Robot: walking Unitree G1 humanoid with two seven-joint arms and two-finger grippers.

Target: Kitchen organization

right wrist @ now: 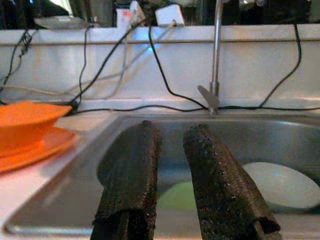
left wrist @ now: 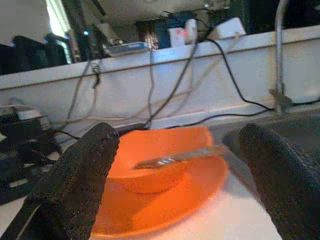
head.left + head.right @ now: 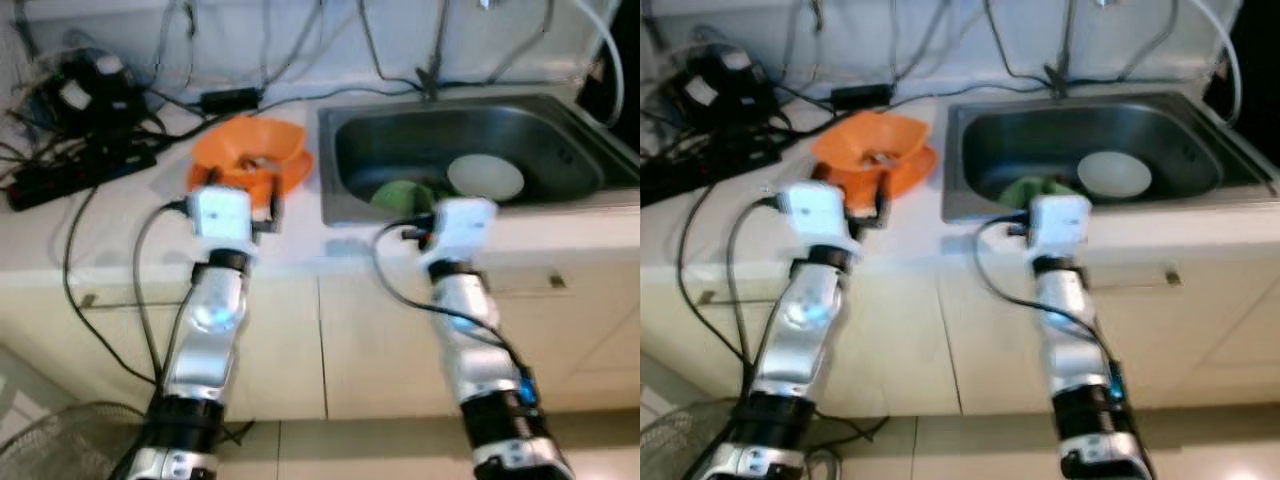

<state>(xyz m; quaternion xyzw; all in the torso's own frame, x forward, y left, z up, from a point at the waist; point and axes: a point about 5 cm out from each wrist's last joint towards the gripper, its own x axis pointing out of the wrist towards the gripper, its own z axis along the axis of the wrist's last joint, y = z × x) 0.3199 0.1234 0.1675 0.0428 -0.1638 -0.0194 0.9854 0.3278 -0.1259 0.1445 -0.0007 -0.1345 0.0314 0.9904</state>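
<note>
1. Landmark: the steel sink (image 3: 590, 195) set into the white counter (image 3: 120, 250). Everything below is placed against it.
2. Far to the sink's left, at the counter's back corner, lies a tangle of black cables and a power strip (image 3: 75, 175).
3. Just left of the sink sits an orange bowl (image 3: 250, 145) nested on an orange plate (image 2: 165, 210), with a metal utensil (image 2: 175, 157) resting across the bowl.
4. The left gripper (image 2: 175, 190) hovers at the counter's front edge, left of the sink and facing the orange dishes. Its jaws stand wide apart, empty, with the bowl framed between them.
5. Inside the sink lie a green dish (image 3: 405, 195) near the front wall and a white plate (image 3: 485, 177) beside it, toward the right.
6. The right gripper (image 1: 170, 175) hovers at the sink's front rim, pointing into the basin. Its fingers (image 1: 130, 170) are close together with a narrow gap, holding nothing.
7. Judgement: this looks like the approach stage, nothing yet grasped. The left arm seems lined up for the orange stack.
8. The next move probably calls for reaching forward and closing on the bowl's rim, minding the loose utensil, which could slide off.
</note>
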